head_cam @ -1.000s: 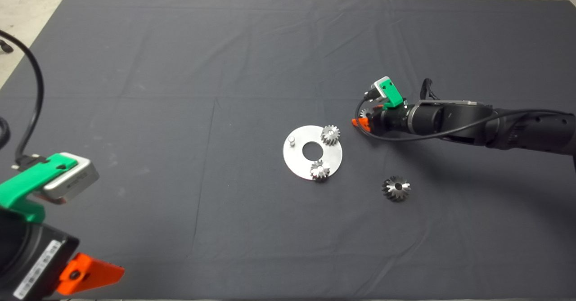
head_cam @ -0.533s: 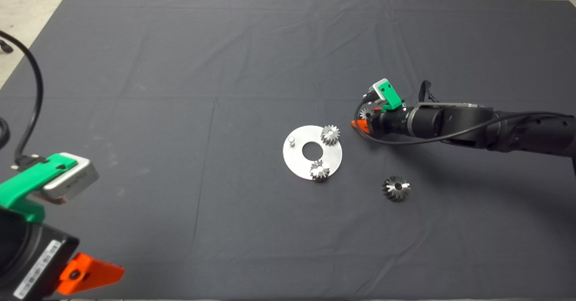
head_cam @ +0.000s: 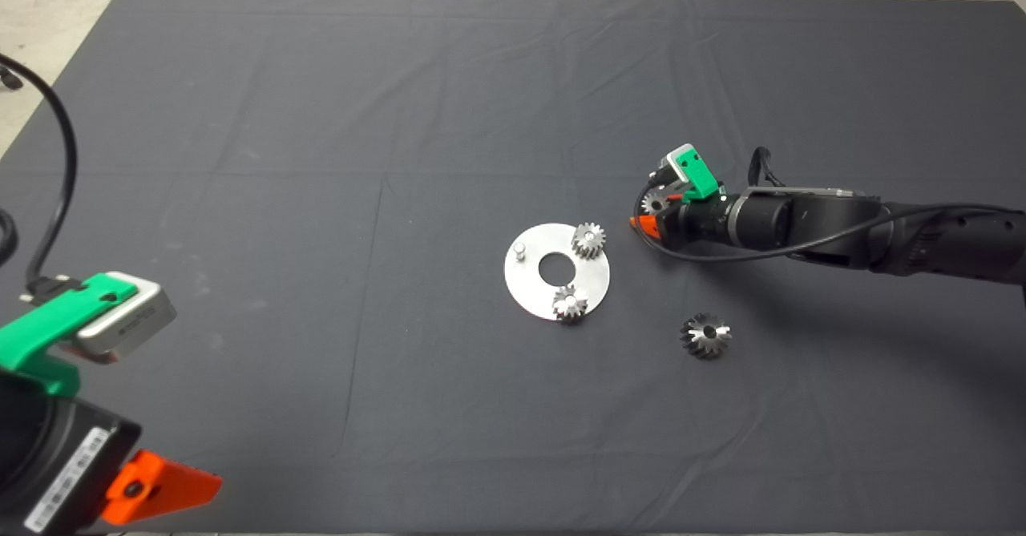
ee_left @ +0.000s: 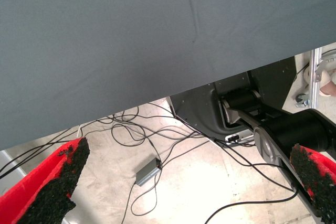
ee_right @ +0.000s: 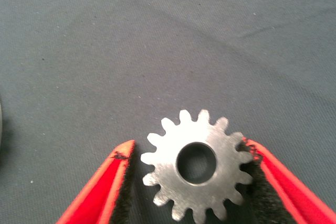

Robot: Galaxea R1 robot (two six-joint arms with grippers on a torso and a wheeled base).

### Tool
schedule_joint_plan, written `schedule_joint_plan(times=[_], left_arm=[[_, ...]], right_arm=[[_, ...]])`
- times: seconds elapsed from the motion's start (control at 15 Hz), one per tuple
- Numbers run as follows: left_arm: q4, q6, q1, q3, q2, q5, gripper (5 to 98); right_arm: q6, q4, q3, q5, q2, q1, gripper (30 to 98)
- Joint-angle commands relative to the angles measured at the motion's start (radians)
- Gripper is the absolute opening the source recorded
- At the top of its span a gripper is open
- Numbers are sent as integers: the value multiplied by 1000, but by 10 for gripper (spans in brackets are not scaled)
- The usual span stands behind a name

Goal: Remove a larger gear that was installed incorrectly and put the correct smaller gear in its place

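Note:
The smaller gear lies flat on the mat, right of the round steel plate. My right gripper is open and straddles it. One pad touches its teeth, and the other pad stands a sliver off. In the head view this gripper sits low over the same gear. The larger gear rests on the mat to the plate's lower right. The plate carries two small gears and one bare peg. My left gripper is parked open at the lower left.
The plate has a large round hole in its middle. The left wrist view looks past the mat's edge at cables and the robot's base on the floor. Bare dark mat surrounds the plate.
My right gripper has shifted slightly toward the near edge and settled lower around the smaller gear. The left arm, the plate and the other gears have not moved.

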Motion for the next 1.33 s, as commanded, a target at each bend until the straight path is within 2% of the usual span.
schedule_joint_plan(times=[0.0,0.13,0.27,0.4,0.47,0.93,1.0,1.13,1.27], left_arm=[[-16,-4,-9,12,-1,6,982],[-16,-5,-9,12,-1,6,982],[-16,-5,-9,12,-1,6,982],[-16,-4,-9,12,-1,6,982],[-16,-4,-9,12,-1,6,982],[-16,-4,-9,12,-3,6,982],[-16,-4,-9,12,-3,6,982],[-16,-4,-8,12,-3,6,982],[-16,-4,-8,12,-3,4,982]], right_arm=[[1,-13,5,-1,-11,13,511],[1,-13,2,-1,-8,13,503],[1,-13,2,-1,-8,13,458],[3,-13,0,-1,-4,12,458],[3,-13,-1,-3,-2,12,436],[3,-13,7,-10,-3,13,420],[7,-8,14,-9,-11,22,420],[9,-4,104,-12,-37,52,419],[10,18,175,-43,-45,139,411]])
